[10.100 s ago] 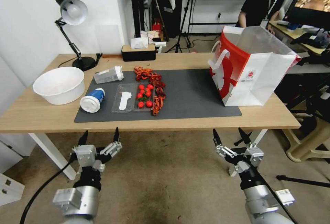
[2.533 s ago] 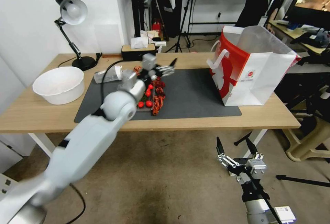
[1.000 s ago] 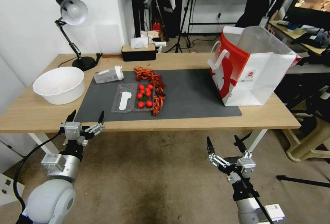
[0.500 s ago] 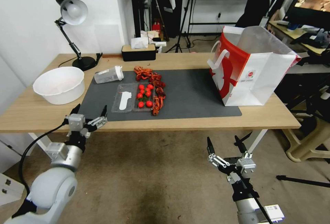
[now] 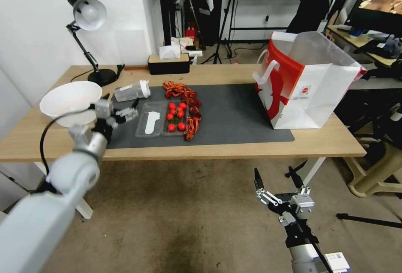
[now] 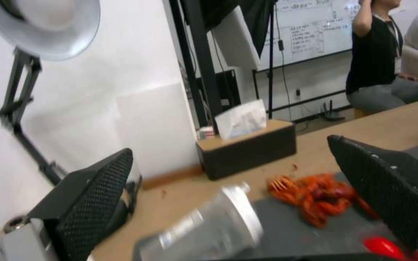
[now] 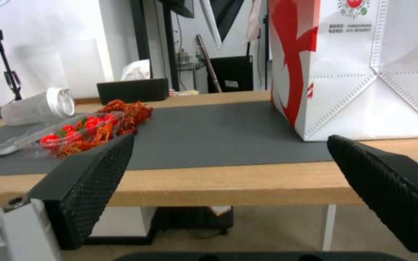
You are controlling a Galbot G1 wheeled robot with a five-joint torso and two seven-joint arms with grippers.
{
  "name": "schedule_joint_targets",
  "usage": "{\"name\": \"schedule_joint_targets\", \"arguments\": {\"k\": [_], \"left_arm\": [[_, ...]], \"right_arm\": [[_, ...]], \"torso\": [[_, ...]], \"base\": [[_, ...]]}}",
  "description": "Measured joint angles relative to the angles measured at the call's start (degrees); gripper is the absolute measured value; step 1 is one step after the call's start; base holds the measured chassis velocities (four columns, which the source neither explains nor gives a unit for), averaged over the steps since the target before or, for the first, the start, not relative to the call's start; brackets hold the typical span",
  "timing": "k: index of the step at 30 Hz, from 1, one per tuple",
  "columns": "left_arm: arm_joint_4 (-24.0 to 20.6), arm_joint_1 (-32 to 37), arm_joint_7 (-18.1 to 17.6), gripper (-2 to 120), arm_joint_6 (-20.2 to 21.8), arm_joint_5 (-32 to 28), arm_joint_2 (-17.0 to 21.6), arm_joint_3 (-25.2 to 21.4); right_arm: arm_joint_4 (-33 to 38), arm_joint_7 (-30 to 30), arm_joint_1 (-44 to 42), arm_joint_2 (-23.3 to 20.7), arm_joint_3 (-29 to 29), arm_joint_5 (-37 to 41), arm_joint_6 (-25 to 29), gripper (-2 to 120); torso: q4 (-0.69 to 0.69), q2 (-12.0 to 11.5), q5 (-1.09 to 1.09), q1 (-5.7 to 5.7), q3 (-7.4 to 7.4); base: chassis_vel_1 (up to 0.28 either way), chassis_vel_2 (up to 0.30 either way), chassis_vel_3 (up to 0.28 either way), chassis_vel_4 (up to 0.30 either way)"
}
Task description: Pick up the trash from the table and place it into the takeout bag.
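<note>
Head view: your left gripper (image 5: 119, 107) spread wide, empty, clear white-capped plastic cup (image 5: 132, 91) lying just ahead; takeout bag (image 5: 307, 84) far off to the side.

Left wrist: cup between fingers, not yet gripped.

Right wrist: right gripper (image 7: 267, 181) spread, idle in front of table (image 7: 228, 183).

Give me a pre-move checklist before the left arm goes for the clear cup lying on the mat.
1. Left end effector open: ok.
2. Clear white-capped plastic cup lying on its side, nothing on it: ok.
3. Left end effector lined up with cup: ok, cup sits between its fingers in the wrist view.
4. Cup contents: cannot tell.
5. Takeout bag upright, mouth open: ok.
6. Right end effector parked in front of the table: ok.
</note>
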Motion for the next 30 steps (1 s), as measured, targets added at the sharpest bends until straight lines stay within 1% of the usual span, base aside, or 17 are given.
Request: {"name": "schedule_joint_targets", "arguments": {"k": [2,4,6,8,9,11,12,14,16,18,20,21,22,25,27,28,30], "left_arm": [[1.95,-2.65,1.14,100,0.13,-0.22,0.73,1.48],[6.82,-8.69,4.72,100,0.15,0.02,2.10,5.80],[7.87,-10.00,5.89,100,0.17,0.23,2.30,6.90],[11.44,-14.85,11.07,100,0.81,1.42,2.53,10.52],[11.44,-14.85,11.07,100,0.81,1.42,2.53,10.52],[14.78,-19.13,15.82,100,0.95,3.69,2.01,13.47],[14.78,-19.13,15.82,100,0.95,3.69,2.01,13.47],[19.31,-24.26,19.85,100,0.65,7.23,1.04,17.49],[20.51,-25.31,20.63,100,0.34,8.36,0.76,18.25],[25.27,-28.90,26.71,100,-0.86,14.41,-0.36,19.86],[26.12,-29.47,28.10,100,-0.96,15.73,-0.57,20.04],[28.97,-31.57,32.95,100,-0.72,19.46,-1.30,20.70],[30.52,-33.00,34.92,100,-0.33,20.96,-1.66,21.28],[33.57,-35.49,37.24,100,-0.34,24.86,-2.63,22.20],[35.73,-37.19,39.74,100,-1.07,29.19,-3.44,22.44],[37.35,-38.68,41.78,100,-1.18,32.56,-4.02,22.80],[38.05,-39.25,42.57,100,-1.13,33.60,-4.24,23.00]], "right_arm": [[0.00,0.00,0.01,0.02,0.02,0.00,0.00,100],[-0.05,0.00,0.04,0.03,0.01,-0.02,-0.01,100],[-0.06,0.01,0.05,0.05,0.02,-0.03,-0.01,100],[-0.08,0.02,0.06,0.04,0.05,-0.05,-0.02,100],[-0.08,0.02,0.06,0.04,0.05,-0.05,-0.02,100],[-0.08,0.03,0.03,-0.05,0.24,-0.05,-0.03,100],[-0.08,0.03,0.03,-0.05,0.24,-0.05,-0.03,100],[-0.13,0.07,-0.05,-0.14,0.55,0.02,-0.04,100],[-0.15,0.08,-0.07,-0.14,0.59,0.03,-0.03,100],[-0.23,0.13,-0.10,-0.05,0.64,0.09,-0.02,100],[-0.26,0.14,-0.10,-0.02,0.64,0.09,-0.02,100],[-0.30,0.17,-0.13,0.10,0.67,0.11,0.03,100],[-0.32,0.18,-0.19,0.17,0.69,0.11,0.09,100],[-0.39,0.21,-0.33,0.24,0.90,0.12,0.23,100],[-0.44,0.23,-0.37,0.27,1.21,0.13,0.43,100],[-0.44,0.23,-0.38,0.28,1.36,0.13,0.52,100],[-0.44,0.23,-0.38,0.28,1.43,0.12,0.55,100]], "torso": [[0.00,0.00,0.00,0.00,0.00],[0.01,0.00,0.01,0.00,0.00],[0.02,0.00,-0.01,0.00,0.00],[0.01,0.00,0.03,0.00,0.00],[0.01,0.00,0.03,0.00,0.00],[0.01,0.00,-0.02,0.00,0.00],[0.01,0.00,-0.02,0.00,0.00],[0.00,0.00,0.03,0.00,0.00],[0.00,0.00,0.00,0.00,0.00],[-0.02,0.00,0.03,0.00,0.00],[-0.01,0.00,0.03,0.00,0.00],[0.02,0.00,-0.03,0.01,0.00],[0.02,0.00,0.01,0.00,0.00],[0.01,0.00,0.02,-0.01,-0.01],[0.01,0.00,-0.02,0.00,-0.01],[0.00,0.00,0.03,0.00,-0.01],[0.00,0.00,0.04,-0.01,-0.01]], "base": [[0.000,0.000,0.000,0.000],[0.000,0.000,0.000,0.000],[0.000,0.000,0.000,0.000],[0.000,0.000,0.000,0.000],[0.000,0.000,0.000,0.000],[0.000,0.000,0.000,0.000],[0.000,0.000,0.000,0.000],[0.000,0.000,0.000,0.000],[0.000,0.000,0.000,0.000],[0.000,0.000,0.000,0.000],[0.000,0.000,0.000,0.000],[0.000,0.000,0.000,0.000],[0.000,0.000,0.000,0.000],[0.000,0.000,0.000,0.000],[0.000,0.000,0.000,0.000],[0.000,0.000,0.000,0.000],[0.000,0.000,0.000,0.000]]}}
